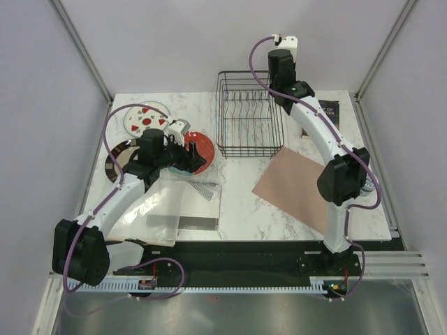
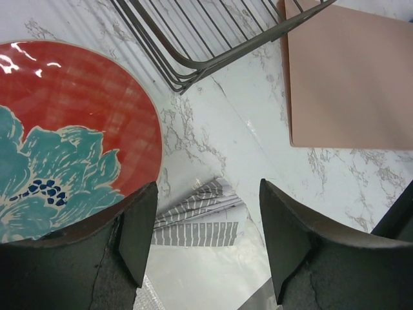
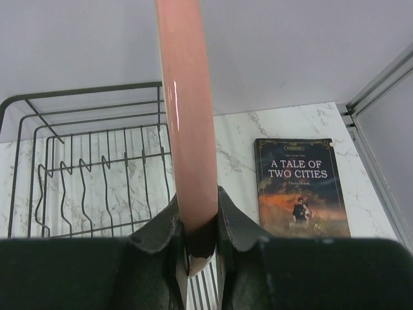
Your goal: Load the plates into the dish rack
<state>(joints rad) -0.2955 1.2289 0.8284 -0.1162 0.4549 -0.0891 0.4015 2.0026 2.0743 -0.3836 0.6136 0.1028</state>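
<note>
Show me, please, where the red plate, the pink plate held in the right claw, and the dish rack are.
red plate (image 2: 84,97): left wrist view, red glaze above the flower.
pink plate (image 3: 190,129): right wrist view, rim seen edge-on.
dish rack (image 1: 248,151): top external view, near wire wall.

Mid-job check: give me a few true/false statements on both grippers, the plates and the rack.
1. The right gripper is clamped on the pink plate, held edge-on. True.
2. The left gripper is shut on the red plate. False: its jaws stand open, and the plate lies by one finger.
3. The dish rack holds two plates. False: no plate shows in it.
4. A book lies right of the dish rack in the top view. True.
</note>
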